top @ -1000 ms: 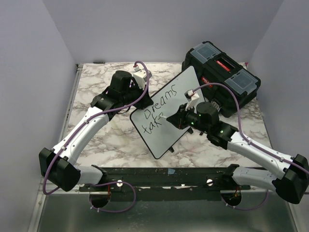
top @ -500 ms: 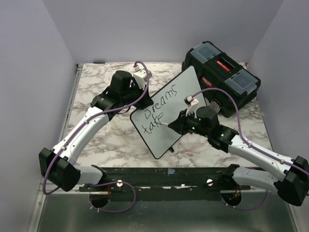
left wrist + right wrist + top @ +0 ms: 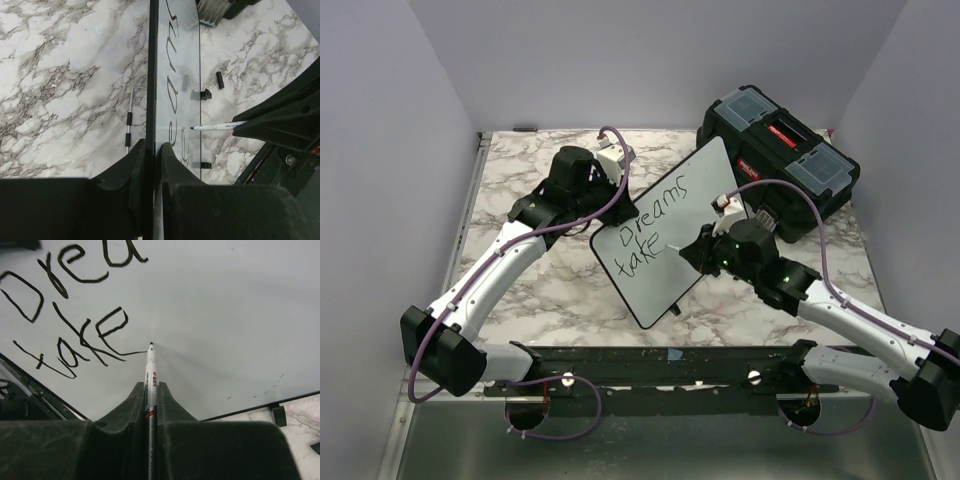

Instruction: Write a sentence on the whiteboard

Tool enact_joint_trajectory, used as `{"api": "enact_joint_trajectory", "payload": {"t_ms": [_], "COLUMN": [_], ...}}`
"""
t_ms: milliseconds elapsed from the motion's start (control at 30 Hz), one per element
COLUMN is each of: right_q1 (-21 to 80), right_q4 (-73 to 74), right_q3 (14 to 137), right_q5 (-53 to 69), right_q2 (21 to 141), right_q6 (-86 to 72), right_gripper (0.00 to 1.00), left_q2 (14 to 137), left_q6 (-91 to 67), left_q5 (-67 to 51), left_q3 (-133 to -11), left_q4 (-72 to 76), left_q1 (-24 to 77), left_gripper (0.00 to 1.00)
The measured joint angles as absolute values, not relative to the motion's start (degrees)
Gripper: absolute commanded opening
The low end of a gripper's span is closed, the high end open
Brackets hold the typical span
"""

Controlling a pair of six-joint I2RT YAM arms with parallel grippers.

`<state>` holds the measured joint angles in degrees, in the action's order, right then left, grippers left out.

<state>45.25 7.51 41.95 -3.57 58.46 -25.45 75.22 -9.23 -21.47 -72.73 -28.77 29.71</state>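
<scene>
While your left gripper (image 3: 152,146) is clamping the whiteboard (image 3: 710,185) by its edge, the board is sitting mid-table, long axis running 8 to 2 o'clock. Your right gripper (image 3: 150,390) is pinching a marker (image 3: 150,365), pointing it toward 9 o'clock at the sentence (image 3: 653,222), which reads "Dreams take". A marble table (image 3: 520,170) is carrying it all, with a black toolbox (image 3: 780,150) at 1 o'clock and lilac walls (image 3: 380,150) around.

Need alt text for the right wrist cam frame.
The right gripper holds a white marker pointing up the frame, its tip at the whiteboard just right of black handwriting reading "Drea" over "take". Marble table shows at lower right, below the board's edge.
</scene>
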Motion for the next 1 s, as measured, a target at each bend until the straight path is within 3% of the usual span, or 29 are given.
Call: {"api": "enact_joint_trajectory", "payload": {"t_ms": [400,1000], "right_q1": [45.25,45.25], "right_q4": [6.11,6.09], "right_q3": [44.01,44.60], "right_q5": [-9.32,-16.53], "right_q2": [51.88,56.38], "right_q6": [-23.77,-16.53], "right_gripper": [0.01,0.01], "left_q2": [75.22,75.22], "left_q6": [-9.23,-9.23], "left_q5": [-21.45,-21.45], "left_q3": [-72.73,-72.75], "left_q4": [-28.75,-28.75], "left_q1": [29.76,29.76], "left_gripper": [0.00,0.00]}}
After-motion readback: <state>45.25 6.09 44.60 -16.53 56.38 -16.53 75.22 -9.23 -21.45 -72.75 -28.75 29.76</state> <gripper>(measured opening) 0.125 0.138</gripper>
